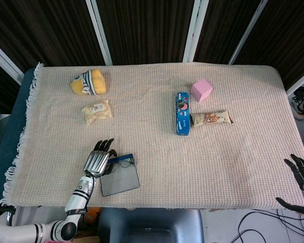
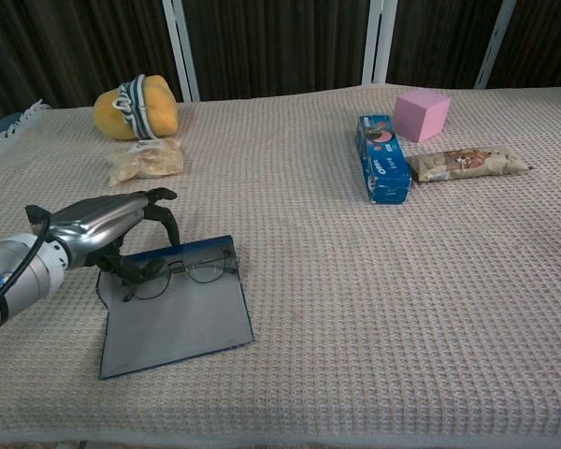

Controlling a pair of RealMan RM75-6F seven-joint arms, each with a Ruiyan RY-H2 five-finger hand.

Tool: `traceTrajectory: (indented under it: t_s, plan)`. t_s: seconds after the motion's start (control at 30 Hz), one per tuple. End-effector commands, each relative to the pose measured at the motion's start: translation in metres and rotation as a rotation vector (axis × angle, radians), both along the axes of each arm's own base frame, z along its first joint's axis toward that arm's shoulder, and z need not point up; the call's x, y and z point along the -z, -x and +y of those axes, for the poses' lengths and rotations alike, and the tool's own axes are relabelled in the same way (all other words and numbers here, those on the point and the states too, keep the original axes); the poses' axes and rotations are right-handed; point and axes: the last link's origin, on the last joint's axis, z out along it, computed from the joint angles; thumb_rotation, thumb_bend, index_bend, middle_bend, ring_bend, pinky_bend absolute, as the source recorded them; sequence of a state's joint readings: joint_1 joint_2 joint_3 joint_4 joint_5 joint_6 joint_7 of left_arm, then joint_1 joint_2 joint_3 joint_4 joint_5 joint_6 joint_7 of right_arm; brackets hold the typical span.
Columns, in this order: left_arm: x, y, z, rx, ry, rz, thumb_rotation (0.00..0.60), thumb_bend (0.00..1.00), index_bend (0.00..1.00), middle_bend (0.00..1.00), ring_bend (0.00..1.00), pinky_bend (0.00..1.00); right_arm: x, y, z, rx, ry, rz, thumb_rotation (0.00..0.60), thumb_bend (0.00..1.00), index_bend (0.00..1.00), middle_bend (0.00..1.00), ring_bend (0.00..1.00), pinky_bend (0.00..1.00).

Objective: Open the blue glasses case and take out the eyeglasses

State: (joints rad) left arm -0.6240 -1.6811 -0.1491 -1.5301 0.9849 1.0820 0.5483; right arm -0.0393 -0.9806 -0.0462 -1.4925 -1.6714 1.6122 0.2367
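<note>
The blue glasses case point(image 1: 120, 178) point(image 2: 173, 318) lies opened flat near the table's front left edge, its grey lining up. The eyeglasses point(image 1: 122, 161) point(image 2: 192, 272) rest along its far edge. My left hand point(image 1: 97, 162) point(image 2: 103, 224) arches over the left end of the case. Its fingers curve down beside the left lens, and the lower ones reach the frame's left end without a plain grip. My right hand point(image 1: 301, 174) shows only in the head view, off the table's front right corner, with its fingers spread and nothing in it.
A yellow plush toy point(image 1: 88, 82) point(image 2: 136, 108) and a snack bag point(image 1: 97, 111) point(image 2: 145, 161) lie at the back left. A blue cookie box point(image 1: 182, 113) point(image 2: 381, 159), a pink cube point(image 1: 201, 90) point(image 2: 422, 114) and a snack bar point(image 1: 211, 118) point(image 2: 466, 163) sit at the back right.
</note>
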Motion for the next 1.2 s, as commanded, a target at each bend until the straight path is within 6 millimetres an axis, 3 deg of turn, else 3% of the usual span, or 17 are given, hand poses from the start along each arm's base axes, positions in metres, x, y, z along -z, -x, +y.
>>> traceTrajectory:
  t_s: [0.03, 0.53, 1.2]
  plan:
    - [-0.001, 0.000, 0.000, 0.003, 0.005, -0.002, 0.600, 0.43, 0.41, 0.02, 0.00, 0.07, 0.000, 0.000, 0.000, 0.000, -0.001, 0.001, 0.600, 0.22, 0.00, 0.00, 0.00, 0.00]
    - [-0.002, -0.002, 0.000, 0.009, -0.003, -0.037, 0.600, 0.43, 0.47, 0.03, 0.00, 0.07, 0.001, 0.000, -0.001, 0.000, -0.001, 0.002, 0.600, 0.22, 0.00, 0.00, 0.00, 0.00]
    - [-0.003, 0.001, -0.009, 0.008, -0.103, -0.297, 0.600, 0.44, 0.50, 0.05, 0.00, 0.05, 0.002, -0.001, 0.000, -0.002, -0.001, 0.006, 0.600, 0.22, 0.00, 0.00, 0.00, 0.00]
